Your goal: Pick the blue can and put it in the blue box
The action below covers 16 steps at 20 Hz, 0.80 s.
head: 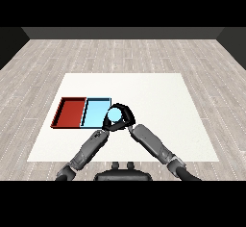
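Head view: nearest, two grey forearms rise from the lower corners and meet near the middle of the white counter [158,125]. The right robot hand [126,117] curls round the blue can [115,116], whose pale blue top faces up. The can is held at the right edge of the light blue tray [93,113], over its near right corner. The left robot hand [108,124] sits just below and left of the can, close against it; whether its fingers are spread or curled cannot be told. Left of the blue tray, touching it side by side, lies the red tray [69,111]. Beyond the counter stretches a grey plank floor [125,53].
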### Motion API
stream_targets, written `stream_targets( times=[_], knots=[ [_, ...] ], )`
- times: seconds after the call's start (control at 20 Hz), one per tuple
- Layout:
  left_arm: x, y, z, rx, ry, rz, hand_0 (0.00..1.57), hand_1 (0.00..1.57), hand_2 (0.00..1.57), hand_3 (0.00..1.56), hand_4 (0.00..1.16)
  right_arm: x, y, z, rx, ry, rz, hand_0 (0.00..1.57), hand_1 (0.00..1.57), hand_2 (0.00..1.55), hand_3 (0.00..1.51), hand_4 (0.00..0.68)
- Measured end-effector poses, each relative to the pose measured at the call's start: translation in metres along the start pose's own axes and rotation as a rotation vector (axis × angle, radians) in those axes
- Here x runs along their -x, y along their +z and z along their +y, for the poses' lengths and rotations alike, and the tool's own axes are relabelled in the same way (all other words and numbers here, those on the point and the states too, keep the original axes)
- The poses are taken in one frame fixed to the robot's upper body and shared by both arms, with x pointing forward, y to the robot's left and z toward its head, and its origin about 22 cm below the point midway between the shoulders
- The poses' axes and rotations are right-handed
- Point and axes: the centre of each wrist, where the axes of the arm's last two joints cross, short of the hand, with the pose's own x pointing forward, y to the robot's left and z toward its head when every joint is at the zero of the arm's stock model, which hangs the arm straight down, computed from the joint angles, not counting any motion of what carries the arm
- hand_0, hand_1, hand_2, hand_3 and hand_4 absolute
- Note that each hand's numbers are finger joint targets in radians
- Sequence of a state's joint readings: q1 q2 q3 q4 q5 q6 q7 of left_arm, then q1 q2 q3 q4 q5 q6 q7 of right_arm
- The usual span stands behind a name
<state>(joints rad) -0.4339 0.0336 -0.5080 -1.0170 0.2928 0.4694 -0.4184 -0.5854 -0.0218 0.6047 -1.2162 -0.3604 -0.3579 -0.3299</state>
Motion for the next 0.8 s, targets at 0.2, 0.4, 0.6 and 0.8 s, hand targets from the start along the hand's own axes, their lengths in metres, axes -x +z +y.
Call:
stream_targets(
  times=[0.2, 0.4, 0.6, 0.8],
  knots=[
    [0.002, -0.002, -0.004, 0.002, 0.021, 0.014, 1.57, 1.57, 1.52, 1.45, 1.1, -0.002, 0.0, -0.003, 0.012, -0.042, 0.021, 0.0, 0.0, 0.0, 0.0, 0.0],
    [0.002, -0.003, -0.007, 0.005, 0.036, 0.032, 1.57, 1.57, 1.52, 1.45, 1.1, -0.003, 0.001, -0.006, 0.02, -0.053, 0.027, 0.0, 0.0, 0.0, 0.0, 0.0],
    [0.004, -0.006, -0.005, -0.008, 0.037, 0.035, 1.57, 1.57, 1.55, 1.48, 1.14, 0.001, 0.002, -0.011, 0.02, -0.061, 0.015, 0.0, 0.0, 0.0, 0.0, 0.0],
    [0.006, -0.009, -0.009, -0.004, 0.018, 0.028, 1.57, 1.57, 1.57, 1.5, 1.14, -0.005, 0.007, -0.013, 0.029, -0.067, 0.022, 0.0, 0.0, 0.0, 0.0, 0.0]
  ],
)
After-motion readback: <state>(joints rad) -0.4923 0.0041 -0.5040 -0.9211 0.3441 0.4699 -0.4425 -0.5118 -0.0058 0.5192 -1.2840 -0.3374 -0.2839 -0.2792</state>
